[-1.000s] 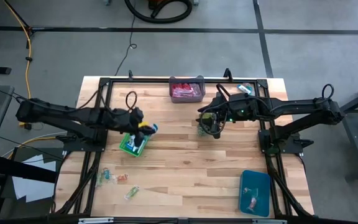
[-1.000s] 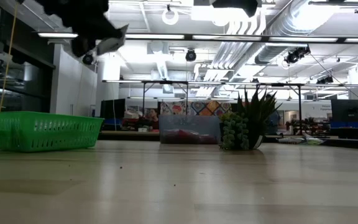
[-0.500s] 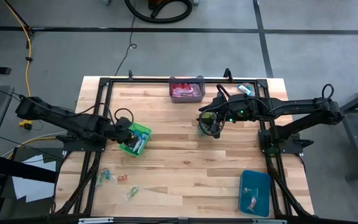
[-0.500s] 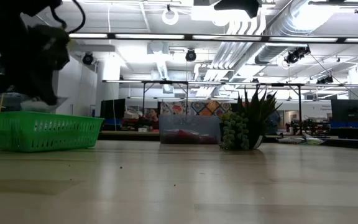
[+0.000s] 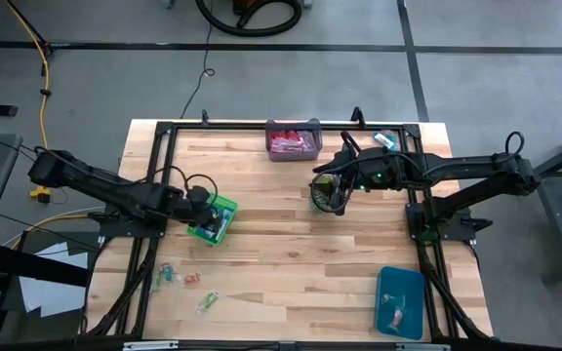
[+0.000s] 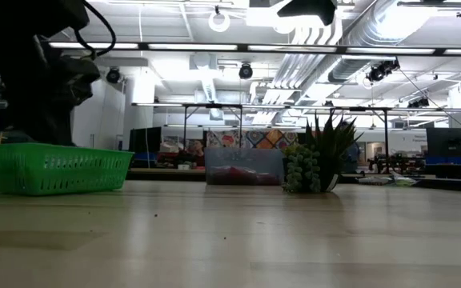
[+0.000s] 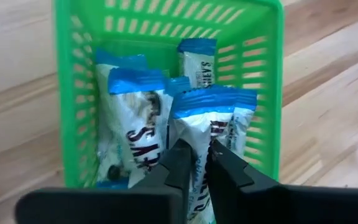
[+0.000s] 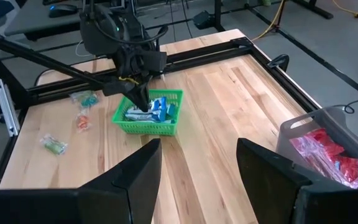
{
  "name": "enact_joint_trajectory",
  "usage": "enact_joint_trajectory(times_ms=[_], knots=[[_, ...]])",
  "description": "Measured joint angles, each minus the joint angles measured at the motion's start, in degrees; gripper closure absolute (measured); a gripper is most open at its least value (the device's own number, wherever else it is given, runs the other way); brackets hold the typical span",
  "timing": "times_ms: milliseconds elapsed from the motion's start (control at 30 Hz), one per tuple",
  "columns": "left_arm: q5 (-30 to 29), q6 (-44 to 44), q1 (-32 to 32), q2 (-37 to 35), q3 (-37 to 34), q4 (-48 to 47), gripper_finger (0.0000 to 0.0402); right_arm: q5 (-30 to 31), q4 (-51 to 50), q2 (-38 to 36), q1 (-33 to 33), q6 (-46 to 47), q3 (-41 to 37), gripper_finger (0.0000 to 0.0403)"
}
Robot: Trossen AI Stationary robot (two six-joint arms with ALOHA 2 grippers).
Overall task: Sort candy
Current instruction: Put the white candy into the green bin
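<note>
over the green basket (image 5: pixel 213 218) on the tabletop's (image 5: pixel 291 253) left half, the left gripper (image 7: pixel 196 163) hangs with jaws nearly closed on a blue-and-white candy (image 7: pixel 199 124) lying atop others already sorted there. red candy fills the grey bin (image 5: pixel 293 140); the blue bin (image 5: pixel 400 300) holds one. four loose candies (image 5: pixel 184 285) wait near the front left edge, with open wood around. the right gripper (image 8: pixel 197 165) idles, jaws wide, empty.
</note>
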Motion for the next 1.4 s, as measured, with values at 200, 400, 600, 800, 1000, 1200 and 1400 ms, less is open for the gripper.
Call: enact_joint_trajectory(times_ms=[200,400,600,800,1000,1200,1400], knots=[[1.48,3.57,0.01,-0.48,0.25,0.24,0.0305,-0.02,-0.22,0.00,0.00,0.10,0.00,0.0199],[3.11,8.70,0.00,-1.85,4.04,-3.73,0.0246,-0.11,-0.22,0.00,0.02,0.16,0.00,0.0199],[2.97,14.84,1.88,-4.76,12.03,-9.66,0.0225,-0.13,-0.22,0.00,0.02,1.29,0.00,0.0199],[-5.87,31.04,5.02,-5.74,20.65,-0.83,0.0225,-0.13,-0.07,0.00,0.02,4.92,0.00,0.0199],[-7.17,57.07,8.14,-4.91,21.53,31.38,0.0225,-0.14,0.00,0.00,0.02,7.55,0.00,0.0199],[2.46,62.50,13.23,-2.77,21.53,45.24,0.0225,-0.13,0.02,0.00,0.02,8.93,0.00,0.0199],[8.32,65.47,14.71,-0.67,21.49,43.10,0.0225,-0.54,2.39,0.00,0.02,8.75,0.00,0.0199]])
